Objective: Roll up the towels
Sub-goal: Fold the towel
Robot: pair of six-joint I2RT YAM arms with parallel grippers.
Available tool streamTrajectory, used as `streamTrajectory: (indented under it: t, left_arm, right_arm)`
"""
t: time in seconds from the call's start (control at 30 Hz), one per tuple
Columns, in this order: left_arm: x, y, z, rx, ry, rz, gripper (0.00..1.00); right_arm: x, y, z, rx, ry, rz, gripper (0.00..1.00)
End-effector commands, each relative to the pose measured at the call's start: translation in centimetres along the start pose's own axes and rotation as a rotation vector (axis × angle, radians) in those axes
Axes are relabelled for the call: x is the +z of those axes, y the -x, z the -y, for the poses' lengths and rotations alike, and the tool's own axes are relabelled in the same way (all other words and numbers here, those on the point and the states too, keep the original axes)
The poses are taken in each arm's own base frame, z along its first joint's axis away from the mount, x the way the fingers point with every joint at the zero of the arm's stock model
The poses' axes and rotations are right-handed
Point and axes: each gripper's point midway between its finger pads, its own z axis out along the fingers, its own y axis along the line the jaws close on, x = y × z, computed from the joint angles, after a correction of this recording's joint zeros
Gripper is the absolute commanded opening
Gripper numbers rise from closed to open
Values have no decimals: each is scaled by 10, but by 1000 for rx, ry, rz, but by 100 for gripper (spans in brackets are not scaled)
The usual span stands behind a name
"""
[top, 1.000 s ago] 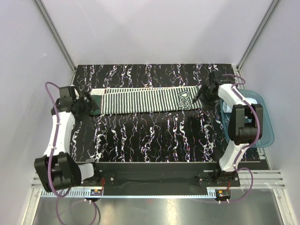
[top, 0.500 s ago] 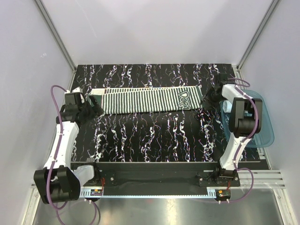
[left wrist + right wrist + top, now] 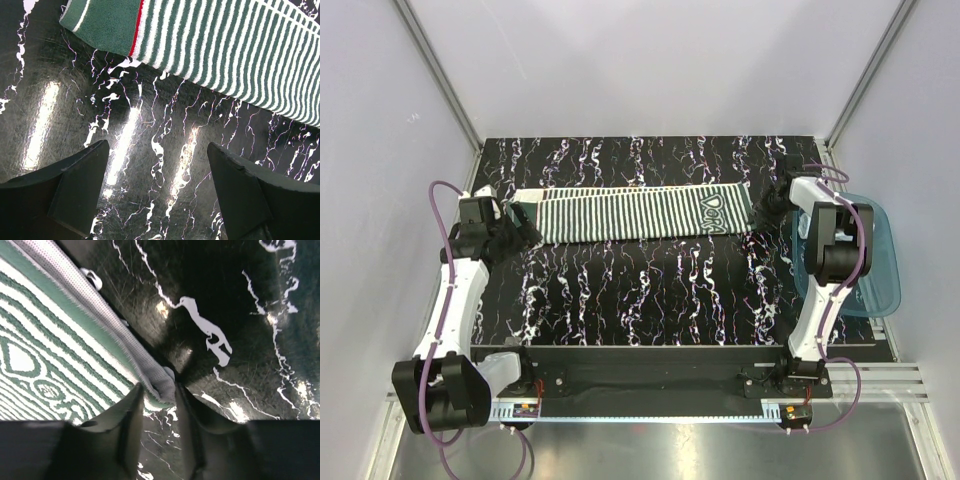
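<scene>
Green-and-white striped cloth towel (image 3: 635, 212) lies flat on the far half of the black marbled table (image 3: 650, 290), long axis left-right; my right gripper (image 3: 159, 390) pinches its right-end hem corner; left gripper (image 3: 156, 155) spread and empty, just short of the left end; I judge the roll starts from the right.
</scene>
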Motion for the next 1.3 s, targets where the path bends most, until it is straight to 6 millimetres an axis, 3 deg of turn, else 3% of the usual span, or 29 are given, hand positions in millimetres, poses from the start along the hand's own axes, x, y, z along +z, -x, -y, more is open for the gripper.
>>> streamTrajectory:
  t: [0.0,0.13,0.17,0.33,0.53,0.6,0.67,0.7,0.83,0.87,0.93,0.97,1.0,1.03,1.07,1.1,1.13,1.17,1.2,1.23,1.27]
  left_arm:
    - [2,12,3,19,-11,46,84]
    - [3,10,5,20,-18,36,84]
    - [3,11,5,21,-19,39,84]
    - [2,10,8,21,-33,36,84]
    - [0,11,13,22,-60,41,84]
    - [0,10,14,23,-69,39,84]
    - [-1,11,16,23,-76,44,84]
    - [-2,12,18,24,-86,44,84]
    - [-2,12,20,22,-97,44,84]
    - [-3,12,21,22,-103,45,84]
    - [-3,12,22,23,-109,45,84]
    - [-3,11,22,22,-108,43,84]
    - [-5,12,22,22,-111,49,84]
    - [-5,13,22,22,-111,50,84]
    - [-6,13,22,22,-109,54,84]
    - [-7,14,22,23,-108,61,84]
    - [-8,15,21,21,-105,65,84]
    - [-8,16,21,21,-100,69,84]
    - [-10,17,21,19,-102,77,84]
    - [-11,19,20,15,-96,83,84]
    - [-13,20,19,10,-91,94,84]
  right_arm:
    - [1,20,-3,-25,-13,59,36]
    - [6,18,-3,-23,-7,47,15]
    - [5,18,-4,-24,-3,49,6]
    - [-11,21,-9,-27,8,62,0]
    - [-68,44,-32,-45,59,147,0]
    - [-90,49,-49,-77,108,149,0]
    - [-109,48,-77,-133,154,162,0]
    - [-114,44,-81,-157,158,147,0]
    - [-140,6,-154,-289,315,115,0]
    - [-153,-11,-182,-333,367,116,0]
    - [-156,-29,-208,-375,415,90,0]
    - [-170,-34,-228,-388,465,102,0]
    - [-175,-51,-246,-418,500,86,0]
    - [-169,-64,-259,-436,525,53,0]
    - [-183,-68,-277,-440,572,67,0]
    - [-187,-86,-292,-471,598,51,0]
    - [-176,-95,-301,-482,597,30,0]
    - [-191,-97,-318,-484,647,52,0]
    - [-195,-112,-331,-502,678,37,0]
    - [-186,-122,-340,-507,697,3,0]
    - [-195,-127,-352,-508,741,9,0]
